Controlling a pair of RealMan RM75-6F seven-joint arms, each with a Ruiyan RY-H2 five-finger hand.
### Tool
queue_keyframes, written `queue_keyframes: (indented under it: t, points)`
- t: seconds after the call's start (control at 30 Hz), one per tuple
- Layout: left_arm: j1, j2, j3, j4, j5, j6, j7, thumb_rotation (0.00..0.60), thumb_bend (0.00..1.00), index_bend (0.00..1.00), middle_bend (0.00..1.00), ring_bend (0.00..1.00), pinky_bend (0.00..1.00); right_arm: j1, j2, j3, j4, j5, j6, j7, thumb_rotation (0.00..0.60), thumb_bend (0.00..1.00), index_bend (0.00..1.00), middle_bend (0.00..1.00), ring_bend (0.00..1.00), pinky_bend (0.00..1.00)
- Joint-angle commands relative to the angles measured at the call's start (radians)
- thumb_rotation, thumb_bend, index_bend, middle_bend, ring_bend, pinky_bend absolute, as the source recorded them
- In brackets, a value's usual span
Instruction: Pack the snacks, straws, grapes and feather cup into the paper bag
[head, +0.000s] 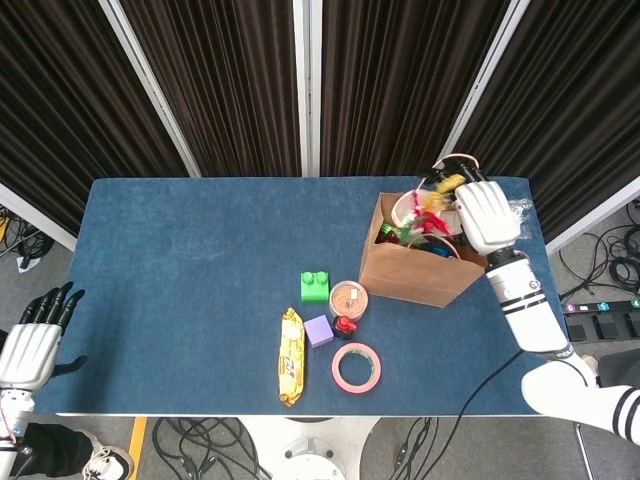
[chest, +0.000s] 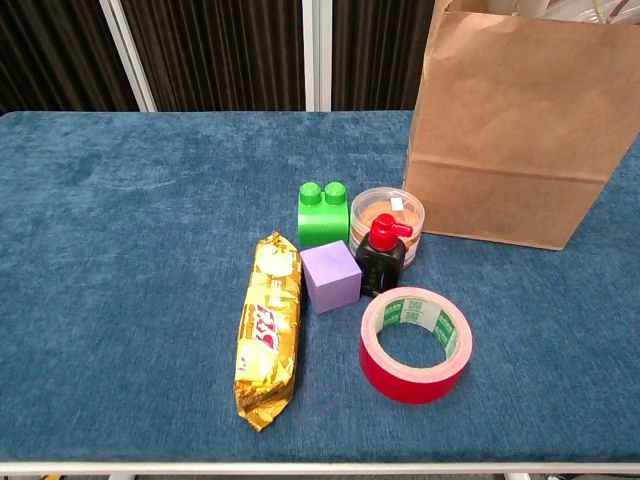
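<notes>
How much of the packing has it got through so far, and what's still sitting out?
Some things already lie inside the paper bag, though I cannot tell which. In hand: the right hand is letting go of the feather cup at the bag's open top. Left: the yellow snack packet lies on the table. The left hand hangs open off the table's edge.
</notes>
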Motion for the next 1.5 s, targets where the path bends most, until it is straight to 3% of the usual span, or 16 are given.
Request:
queue_keyframes:
  t: [0.03, 0.47, 0.67, 0.83, 1.0, 1.17, 1.33, 1.5]
  points:
    - [0.0, 0.0, 0.0, 0.001, 0.0, 0.001, -0.001, 0.6, 0.09, 0.1, 0.09, 0.0, 0.14, 0.006, 0.025, 0.004, -0.029, 0.052, -0.02, -0.031, 0.6, 0.0, 0.09, 0.14, 0.0, 0.0]
    - [-0.002, -0.001, -0.001, -0.003, 0.003, 0.002, 0.004, 0.6, 0.09, 0.1, 0.09, 0.0, 0.14, -0.014, 0.052, 0.044, -0.088, 0.038, 0.053, 0.027, 0.6, 0.0, 0.06, 0.13, 0.0, 0.0]
    - [-0.003, -0.001, -0.003, -0.007, 0.003, 0.004, 0.006, 0.6, 0.09, 0.1, 0.09, 0.0, 0.14, -0.069, 0.103, 0.074, -0.168, -0.066, 0.195, 0.034, 0.6, 0.0, 0.06, 0.15, 0.0, 0.0]
    - [-0.005, 0.002, -0.005, -0.012, 0.005, 0.004, 0.007, 0.6, 0.09, 0.1, 0.09, 0.0, 0.14, -0.187, 0.204, 0.057, -0.275, -0.174, 0.353, -0.008, 0.6, 0.0, 0.06, 0.17, 0.0, 0.01]
    - [-0.008, 0.0, -0.006, -0.015, 0.006, 0.003, 0.01, 0.6, 0.09, 0.1, 0.09, 0.0, 0.14, -0.388, 0.296, -0.069, -0.371, -0.366, 0.555, -0.193, 0.6, 0.0, 0.07, 0.18, 0.01, 0.02]
    - [-0.008, -0.001, -0.009, -0.024, 0.006, 0.009, 0.016, 0.6, 0.09, 0.1, 0.09, 0.0, 0.14, -0.595, 0.21, -0.24, -0.302, -0.551, 0.751, -0.401, 0.6, 0.01, 0.09, 0.19, 0.01, 0.02]
    - [-0.014, 0.006, -0.011, -0.043, 0.015, 0.011, 0.03, 0.6, 0.09, 0.1, 0.09, 0.0, 0.14, -0.692, 0.095, -0.347, -0.135, -0.559, 0.761, -0.391, 0.6, 0.01, 0.09, 0.19, 0.01, 0.02]
    - [-0.014, 0.015, -0.011, -0.072, 0.027, 0.025, 0.054, 0.6, 0.09, 0.1, 0.09, 0.0, 0.14, -0.706, 0.015, -0.367, 0.012, -0.534, 0.716, -0.315, 0.6, 0.01, 0.09, 0.18, 0.01, 0.02]
